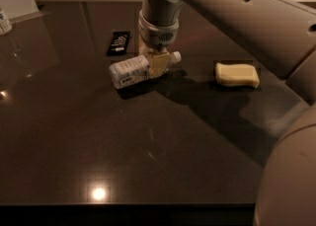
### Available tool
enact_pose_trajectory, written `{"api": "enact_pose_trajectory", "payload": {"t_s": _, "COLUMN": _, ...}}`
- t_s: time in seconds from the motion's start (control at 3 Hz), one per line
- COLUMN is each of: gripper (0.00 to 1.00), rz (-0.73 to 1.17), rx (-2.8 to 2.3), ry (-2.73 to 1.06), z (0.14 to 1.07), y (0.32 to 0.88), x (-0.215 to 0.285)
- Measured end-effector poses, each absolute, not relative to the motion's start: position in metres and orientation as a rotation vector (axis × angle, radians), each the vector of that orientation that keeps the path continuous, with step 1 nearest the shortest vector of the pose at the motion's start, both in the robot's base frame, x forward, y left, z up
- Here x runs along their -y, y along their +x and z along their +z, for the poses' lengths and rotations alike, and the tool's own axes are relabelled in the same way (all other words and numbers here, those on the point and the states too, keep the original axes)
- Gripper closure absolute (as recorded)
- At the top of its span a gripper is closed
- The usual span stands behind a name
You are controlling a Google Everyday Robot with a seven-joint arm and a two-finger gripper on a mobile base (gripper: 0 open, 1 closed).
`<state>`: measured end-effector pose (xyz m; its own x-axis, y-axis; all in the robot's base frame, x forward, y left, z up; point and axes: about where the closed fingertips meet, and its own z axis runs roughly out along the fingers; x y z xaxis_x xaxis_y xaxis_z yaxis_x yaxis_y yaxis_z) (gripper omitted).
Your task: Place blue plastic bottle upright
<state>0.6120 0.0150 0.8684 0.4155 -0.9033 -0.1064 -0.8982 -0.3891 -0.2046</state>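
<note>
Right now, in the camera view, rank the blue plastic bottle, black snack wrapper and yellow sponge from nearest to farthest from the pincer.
The pincer is lowered, upper centre of view.
1. blue plastic bottle: lying on its side, right at the pincer.
2. black snack wrapper: just behind, image left.
3. yellow sponge: off to image right, farthest.
</note>
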Motion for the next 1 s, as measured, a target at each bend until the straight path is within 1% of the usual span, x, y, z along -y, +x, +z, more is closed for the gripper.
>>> {"api": "enact_pose_trajectory", "payload": {"t_s": 0.33, "gripper": 1.00, "rz": -0.168, "rx": -1.389, "ry": -2.415, "z": 0.909, "y": 0.613, "x": -0.012}}
{"api": "enact_pose_trajectory", "payload": {"t_s": 1.0, "gripper": 1.00, "rz": -0.427, "rx": -0.913, "ry": -2.389, "z": 0.963, "y": 0.618, "x": -0.013}}
